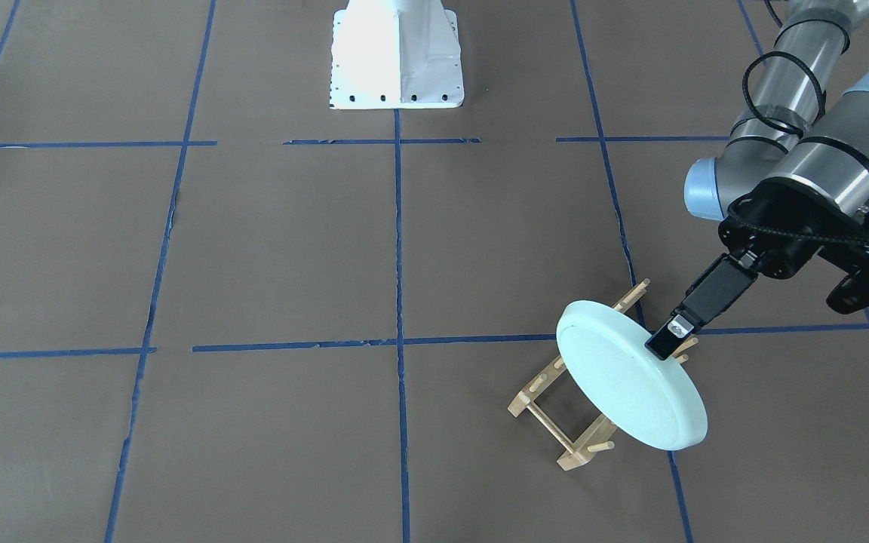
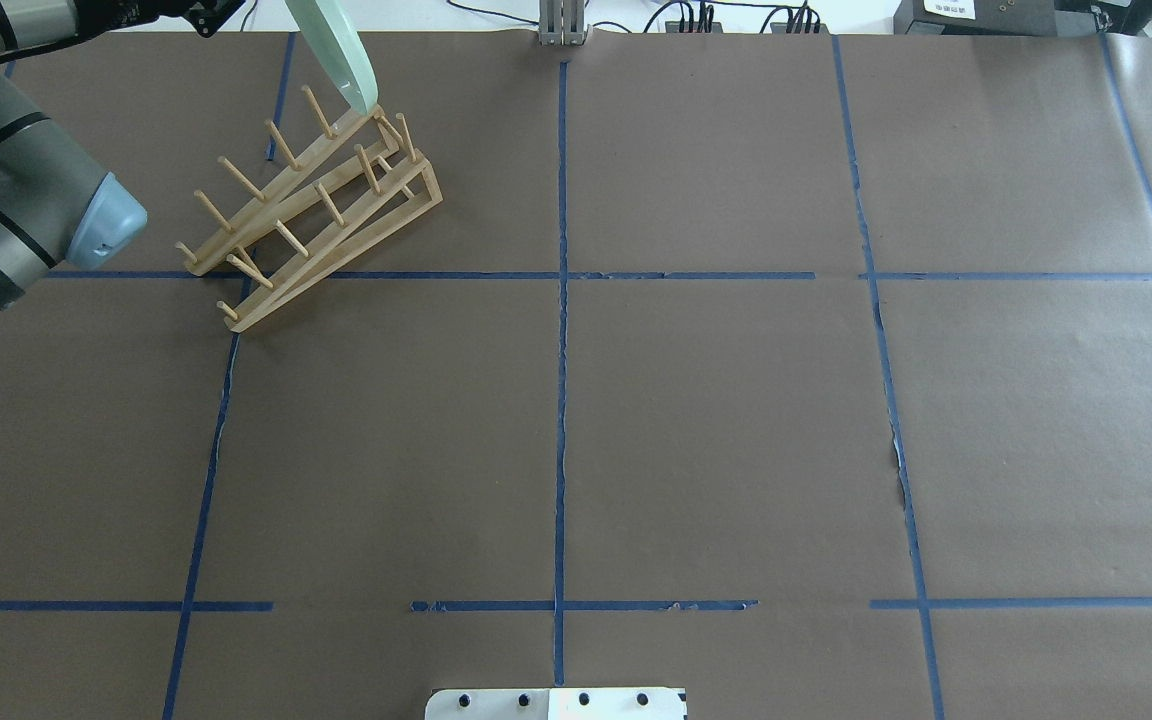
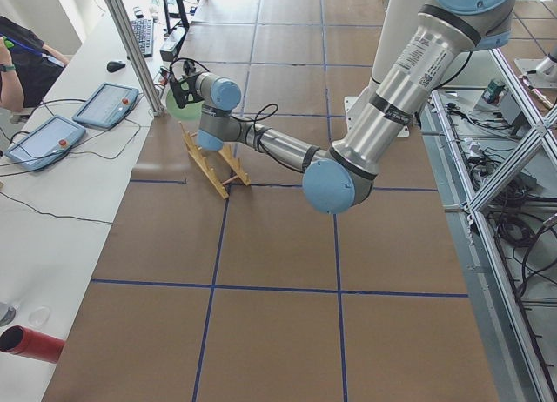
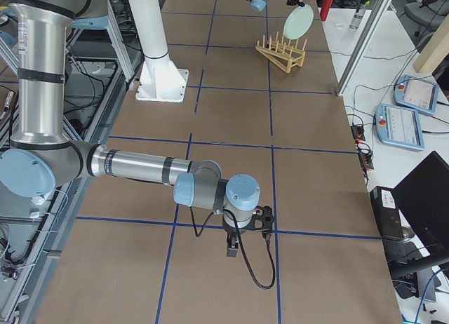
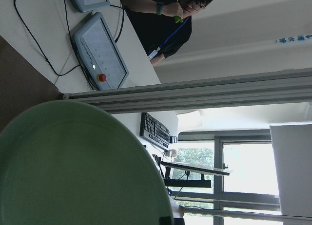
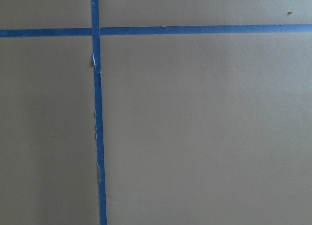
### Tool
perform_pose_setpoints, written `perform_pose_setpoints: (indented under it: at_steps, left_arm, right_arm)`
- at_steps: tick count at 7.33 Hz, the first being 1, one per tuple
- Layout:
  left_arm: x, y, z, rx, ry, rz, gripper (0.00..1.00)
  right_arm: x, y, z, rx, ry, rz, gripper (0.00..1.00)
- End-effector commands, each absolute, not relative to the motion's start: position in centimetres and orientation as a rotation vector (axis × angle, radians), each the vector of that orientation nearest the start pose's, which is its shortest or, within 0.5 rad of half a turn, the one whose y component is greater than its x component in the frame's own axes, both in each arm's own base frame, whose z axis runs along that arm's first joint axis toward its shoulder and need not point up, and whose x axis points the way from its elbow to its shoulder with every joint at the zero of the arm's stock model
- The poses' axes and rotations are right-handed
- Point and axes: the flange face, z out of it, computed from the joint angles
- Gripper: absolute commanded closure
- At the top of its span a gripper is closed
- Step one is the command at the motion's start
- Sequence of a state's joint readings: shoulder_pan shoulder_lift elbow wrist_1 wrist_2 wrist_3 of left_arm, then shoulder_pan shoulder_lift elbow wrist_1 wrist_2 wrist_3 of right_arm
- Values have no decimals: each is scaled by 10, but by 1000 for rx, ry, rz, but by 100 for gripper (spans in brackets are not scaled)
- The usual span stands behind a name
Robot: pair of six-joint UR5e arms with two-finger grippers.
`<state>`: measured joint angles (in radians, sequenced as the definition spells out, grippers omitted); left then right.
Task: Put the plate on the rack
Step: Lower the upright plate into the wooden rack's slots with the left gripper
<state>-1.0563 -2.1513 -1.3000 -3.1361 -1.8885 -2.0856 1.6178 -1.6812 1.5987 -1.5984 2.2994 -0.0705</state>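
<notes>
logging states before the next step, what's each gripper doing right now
left gripper: shut on the plate, at its rim.
right gripper: cannot tell, seen only from a side camera.

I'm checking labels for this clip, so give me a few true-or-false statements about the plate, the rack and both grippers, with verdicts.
1. The left gripper holds the plate by its rim. True.
2. The plate is lying flat. False: it is held tilted on edge above the rack.
3. The rack holds no other dish. True.
4. The right gripper is beside the rack. False: it hangs over the table, far from the rack.
</notes>
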Motion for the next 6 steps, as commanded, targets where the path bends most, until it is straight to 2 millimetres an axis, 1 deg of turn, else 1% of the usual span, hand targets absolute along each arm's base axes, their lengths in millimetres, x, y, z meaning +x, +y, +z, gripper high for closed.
perform_pose_setpoints:
  at_steps: [1, 2, 4, 6]
  left_arm:
    - [243, -637, 281, 317, 1906, -824, 100]
    - [258, -631, 285, 296, 1902, -817, 100]
    - [269, -627, 287, 283, 1900, -811, 100]
    - [283, -628, 300, 276, 1873, -821, 100]
  right_arm:
    - [87, -431, 702, -63, -733, 17, 0]
    - [88, -431, 702, -62, -733, 18, 0]
    - [87, -432, 701, -61, -733, 16, 0]
    - [88, -431, 701, -61, -733, 18, 0]
